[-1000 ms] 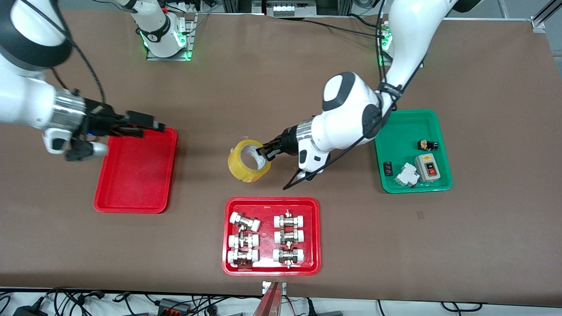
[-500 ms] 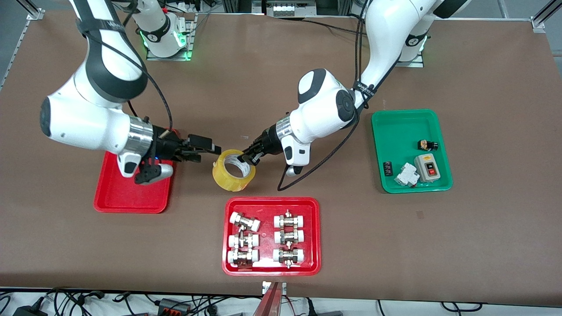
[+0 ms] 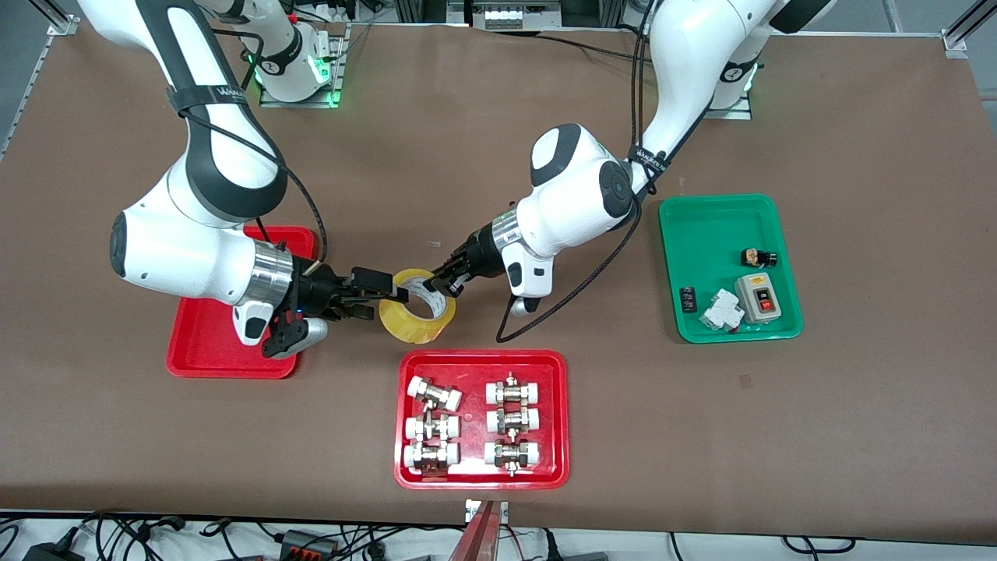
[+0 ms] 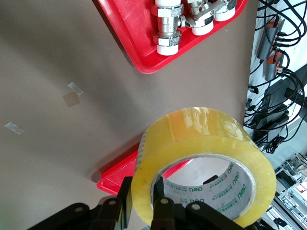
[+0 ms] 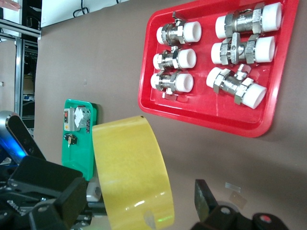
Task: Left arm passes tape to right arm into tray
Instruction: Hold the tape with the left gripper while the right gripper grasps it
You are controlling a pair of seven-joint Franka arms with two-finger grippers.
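The tape [image 3: 417, 312], a translucent yellow roll with a whitish core, hangs above the table between the two hands. My left gripper [image 3: 442, 284] is shut on the roll's wall, with one finger inside the core and one outside, as the left wrist view [image 4: 144, 206] shows on the tape [image 4: 201, 139]. My right gripper [image 3: 385, 300] is open, its fingers on either side of the tape's width [image 5: 132, 172], with a gap at one finger [image 5: 206, 201]. The plain red tray [image 3: 195, 354] lies under the right arm, partly hidden by it; its corner shows in the left wrist view [image 4: 120, 175].
A red tray with white-capped metal fittings [image 3: 557, 413] lies nearer the front camera than the tape. A green tray [image 3: 716, 234] with small electrical parts lies toward the left arm's end of the table. Cables hang from both wrists.
My right arm has swung in from over the plain red tray, and its open fingers now straddle the tape. My left gripper has brought the tape toward the right arm and now holds steady.
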